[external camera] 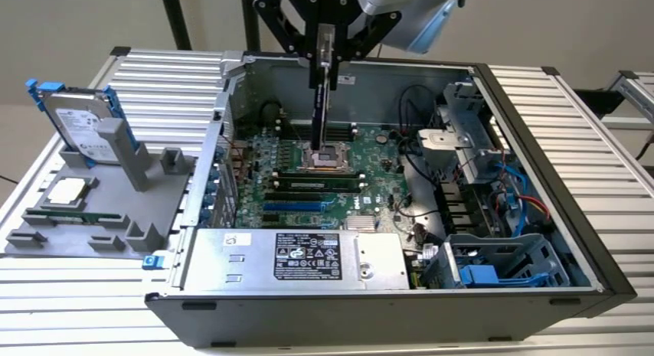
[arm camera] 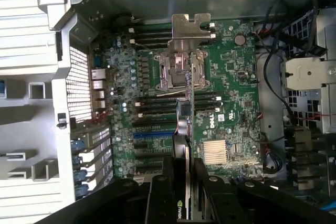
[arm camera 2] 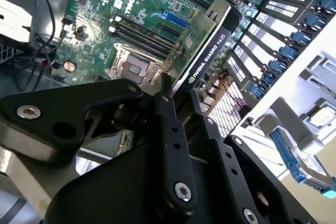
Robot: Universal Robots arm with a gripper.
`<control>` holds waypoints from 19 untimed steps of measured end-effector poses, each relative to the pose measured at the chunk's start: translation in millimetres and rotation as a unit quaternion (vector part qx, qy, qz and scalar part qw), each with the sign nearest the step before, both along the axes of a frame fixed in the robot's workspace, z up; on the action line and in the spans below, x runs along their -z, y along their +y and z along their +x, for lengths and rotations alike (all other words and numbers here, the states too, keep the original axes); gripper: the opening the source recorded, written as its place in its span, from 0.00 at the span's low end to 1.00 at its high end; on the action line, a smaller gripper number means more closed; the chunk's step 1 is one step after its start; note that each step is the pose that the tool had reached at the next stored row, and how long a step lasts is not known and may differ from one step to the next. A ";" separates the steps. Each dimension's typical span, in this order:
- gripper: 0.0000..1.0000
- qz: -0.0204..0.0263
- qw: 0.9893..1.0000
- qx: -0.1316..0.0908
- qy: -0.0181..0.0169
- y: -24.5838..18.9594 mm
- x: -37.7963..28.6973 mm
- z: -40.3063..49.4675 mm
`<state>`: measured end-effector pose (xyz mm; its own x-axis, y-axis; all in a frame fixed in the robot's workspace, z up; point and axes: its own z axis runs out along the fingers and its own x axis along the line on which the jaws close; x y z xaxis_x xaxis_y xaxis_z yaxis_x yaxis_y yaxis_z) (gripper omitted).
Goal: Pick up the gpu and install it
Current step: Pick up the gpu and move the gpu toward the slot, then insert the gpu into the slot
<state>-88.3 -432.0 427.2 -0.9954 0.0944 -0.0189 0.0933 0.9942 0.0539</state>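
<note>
— Jaws first: how do they stand?
— Pinching the gpu (external camera: 321, 103). The gripper (external camera: 325, 56) has one black finger on each face of the card at its upper end. In both wrist views the fingers (arm camera: 170, 182) flank the card's thin edge.
— Where is the card?
— Inside the open computer case (external camera: 531, 134), hanging upright and edge-on over the motherboard (external camera: 256, 207). In the exterior view its lower end overlaps the CPU socket (external camera: 333, 158). Whether it touches the board I cannot tell.
— Which way is it turned?
— In the first wrist view the silver bracket (arm camera: 191, 29) is at the end far from the gripper, over the socket. In the second wrist view the black shroud (arm camera 2: 212, 43) lies toward the rear slot covers (arm camera 2: 291, 1), and the green side lies toward the socket.
— Anything outside the case?
— On the exterior view's left, a hard drive (external camera: 82, 126) with blue rails stands in a grey fixture (external camera: 72, 233) on the slatted table (external camera: 572, 103), well apart from the card. The power supply (external camera: 296, 256) sits at the case's near end.
</note>
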 end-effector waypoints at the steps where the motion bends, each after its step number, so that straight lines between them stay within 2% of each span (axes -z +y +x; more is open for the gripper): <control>1: 0.00 0.000 1.000 0.000 0.000 0.0 0.0 1.0; 5: 0.00 0.000 1.000 0.000 0.000 0.0 0.0 3.8; 19: 0.00 0.000 1.000 0.000 0.000 0.0 0.0 4.8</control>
<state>-83.4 -432.0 427.2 -0.9954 0.0944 -0.0188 0.0933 0.9942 0.0539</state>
